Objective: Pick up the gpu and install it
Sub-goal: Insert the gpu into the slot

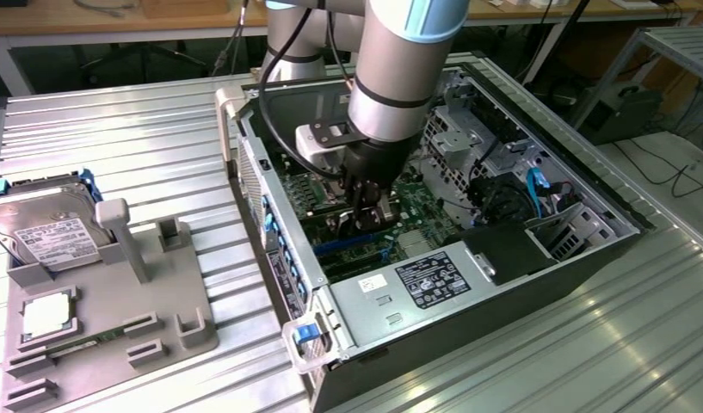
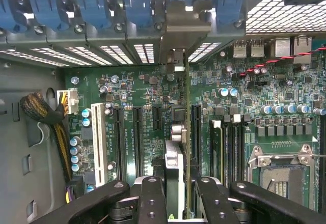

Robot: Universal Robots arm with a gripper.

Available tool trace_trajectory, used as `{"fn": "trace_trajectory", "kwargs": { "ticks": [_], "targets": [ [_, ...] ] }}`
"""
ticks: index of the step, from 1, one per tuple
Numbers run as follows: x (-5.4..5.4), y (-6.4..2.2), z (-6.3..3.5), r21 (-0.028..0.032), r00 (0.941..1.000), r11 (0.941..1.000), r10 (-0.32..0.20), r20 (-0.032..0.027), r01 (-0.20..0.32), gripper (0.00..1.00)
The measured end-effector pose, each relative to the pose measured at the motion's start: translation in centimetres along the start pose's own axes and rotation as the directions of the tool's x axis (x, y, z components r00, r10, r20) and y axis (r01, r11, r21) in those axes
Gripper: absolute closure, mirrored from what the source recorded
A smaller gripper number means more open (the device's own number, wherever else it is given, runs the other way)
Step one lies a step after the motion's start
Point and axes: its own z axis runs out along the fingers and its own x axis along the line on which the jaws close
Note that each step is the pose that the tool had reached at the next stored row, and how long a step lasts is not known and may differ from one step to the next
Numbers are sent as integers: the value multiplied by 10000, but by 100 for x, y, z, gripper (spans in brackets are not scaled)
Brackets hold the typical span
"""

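The gpu (image 2: 179, 163) shows edge-on in the wrist view as a thin dark card. It stands upright over the green motherboard (image 2: 147, 89), with its silver bracket (image 2: 186, 23) up against the rear slot openings. My gripper (image 2: 181, 203) is shut on the card, one black finger (image 2: 153, 198) on each side of it. In the exterior view my gripper (image 1: 368, 211) reaches down inside the open computer case (image 1: 535, 284), and the gpu (image 1: 348, 228) sits low above the board's slots.
Black expansion slots (image 2: 137, 137) and a CPU socket (image 2: 277, 170) flank the card. Blue slot latches (image 2: 91, 5) line the case's rear wall. Outside the case, on the exterior view's left, a grey fixture (image 1: 110, 327) holds a silver hard drive (image 1: 47, 232).
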Motion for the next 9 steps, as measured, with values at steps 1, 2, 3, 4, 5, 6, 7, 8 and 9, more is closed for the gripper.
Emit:
{"fn": "trace_trajectory", "kwargs": {
  "ticks": [1,2,3,4,5,6,7,8,9],
  "targets": [
    [0,0,2,0,10000,10000,1,1,-1,72],
    [0,0,4,0,10000,10000,1,3,-1,72],
    [0,0,9,1,10000,10000,0,5,0,72],
    [0,0,13,1,10000,10000,1,7,-1,72],
    [0,0,18,1,10000,10000,2,8,-2,72],
    [0,-1,21,1,10000,10000,1,9,-1,72],
    [0,-1,23,0,10000,10000,1,10,-1,72],
    [0,-1,24,-1,10000,10000,0,12,0,72],
    [0,-1,26,-1,10000,10000,1,14,-1,72]
  ]
}}
